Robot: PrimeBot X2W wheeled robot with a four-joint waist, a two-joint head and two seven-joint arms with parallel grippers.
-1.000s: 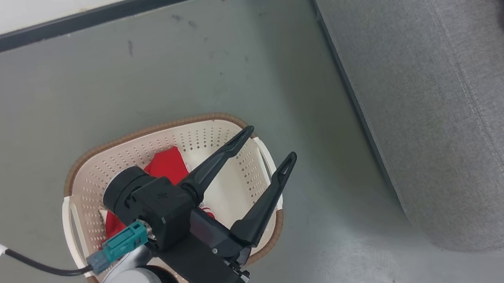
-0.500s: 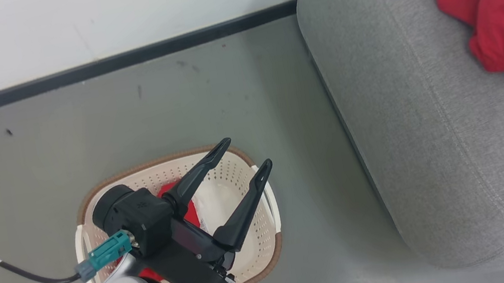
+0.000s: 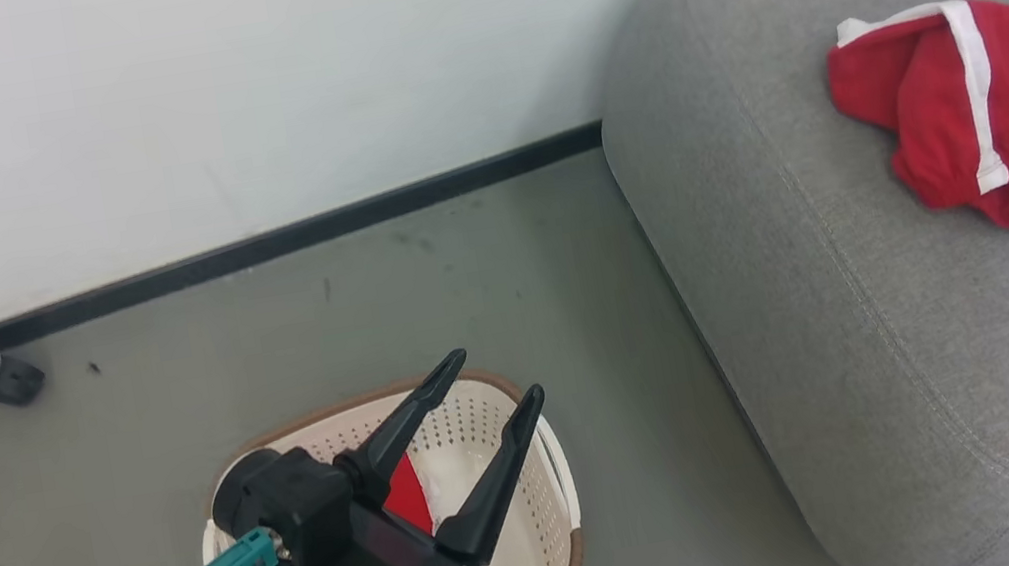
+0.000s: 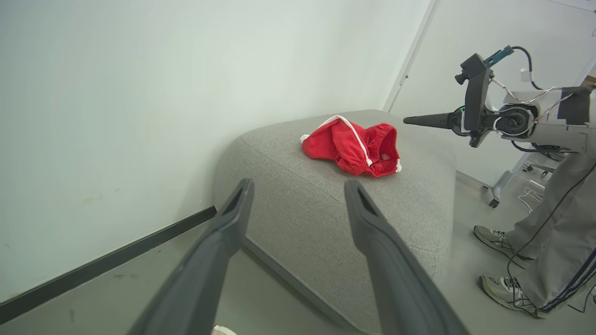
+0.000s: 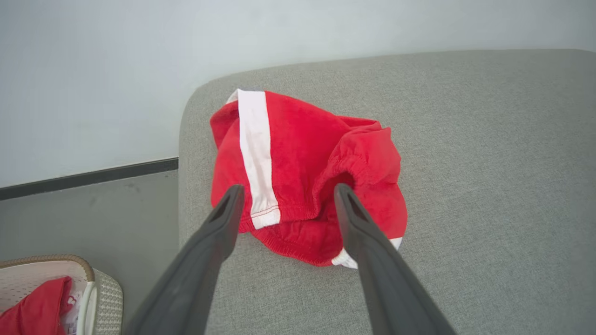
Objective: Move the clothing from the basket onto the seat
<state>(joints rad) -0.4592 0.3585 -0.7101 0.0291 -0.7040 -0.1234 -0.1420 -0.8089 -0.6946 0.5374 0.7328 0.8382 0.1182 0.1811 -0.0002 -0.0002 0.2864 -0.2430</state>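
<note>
Left gripper [image 3: 498, 373], right gripper [image 5: 289, 186]: jaws spread

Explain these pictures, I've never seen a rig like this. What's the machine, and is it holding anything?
It is a wheeled robot with two arms, each ending in a two-fingered gripper. One camera looks down from its head; two sit on the wrists, each looking forward along its own gripper. The left gripper hangs open above the cream basket, where a red garment lies. The right gripper is open over red shorts lying on the grey seat. Neither holds anything. A person's feet show beside the seat.
</note>
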